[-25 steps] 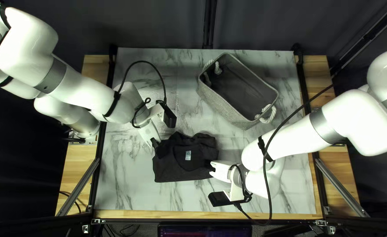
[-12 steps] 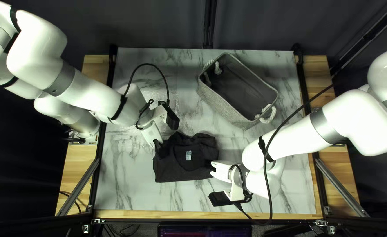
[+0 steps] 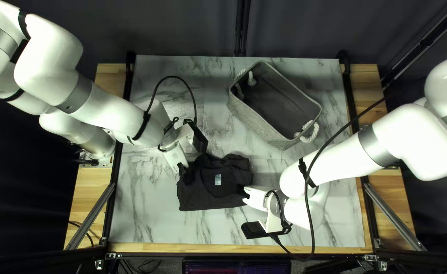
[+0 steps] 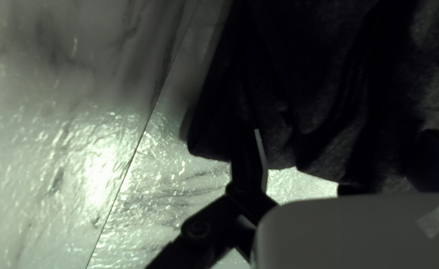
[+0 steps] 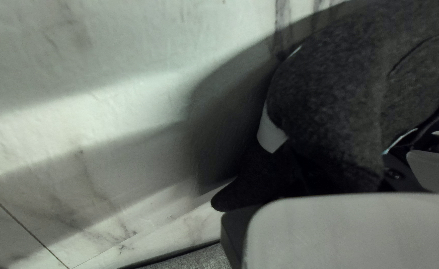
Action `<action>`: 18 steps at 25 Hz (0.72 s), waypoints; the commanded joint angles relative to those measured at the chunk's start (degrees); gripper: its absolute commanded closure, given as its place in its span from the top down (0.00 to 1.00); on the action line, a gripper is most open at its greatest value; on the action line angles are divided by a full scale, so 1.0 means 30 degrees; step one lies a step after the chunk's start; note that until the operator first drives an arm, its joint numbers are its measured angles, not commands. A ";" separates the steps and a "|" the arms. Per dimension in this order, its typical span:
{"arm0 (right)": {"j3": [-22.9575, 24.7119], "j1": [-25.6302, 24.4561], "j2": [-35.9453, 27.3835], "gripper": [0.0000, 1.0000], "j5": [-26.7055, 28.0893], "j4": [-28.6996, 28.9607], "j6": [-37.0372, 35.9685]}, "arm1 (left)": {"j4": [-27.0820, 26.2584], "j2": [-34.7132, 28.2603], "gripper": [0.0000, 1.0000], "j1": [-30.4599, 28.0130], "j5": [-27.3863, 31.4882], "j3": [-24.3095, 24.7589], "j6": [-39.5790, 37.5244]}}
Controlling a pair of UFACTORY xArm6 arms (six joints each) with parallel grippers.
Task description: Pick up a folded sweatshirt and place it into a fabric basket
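A dark curtain (image 3: 183, 30) hangs behind the wooden worktop (image 3: 91, 182). On it lies a marbled sheet (image 3: 147, 218) — with black rails (image 3: 352, 106) along both sides. Just beyond the near edge — around its middle — is a screen (image 3: 236, 269).

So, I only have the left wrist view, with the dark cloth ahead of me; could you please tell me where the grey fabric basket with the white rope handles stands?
Observer: In the top left view, the grey fabric basket stands above and to the right of the dark folded sweatshirt.
Operator: Thank you; and where is the right end effector, please?
Observer: The right end effector is at the sweatshirt's right side in the top left view.
Operator: Would you kindly tell me whether anything marks the neckline?
Observer: Yes, a small, pale, rectangular label shows inside it.
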 commanded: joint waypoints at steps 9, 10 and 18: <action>-0.0024 0.0004 0.0023 0.00 0.0005 0.0018 -0.0014 | -0.1651 0.1036 0.98 -0.0499 -0.0113 -0.0654 0.1142; -0.0031 0.0007 0.0031 0.00 0.0007 0.0022 -0.0018 | -0.1694 0.1097 0.78 -0.0463 -0.0044 -0.0684 0.1198; -0.0004 0.0006 0.0014 0.00 0.0012 -0.0001 -0.0002 | -0.1169 0.1317 0.00 -0.0197 0.0459 -0.0938 0.0868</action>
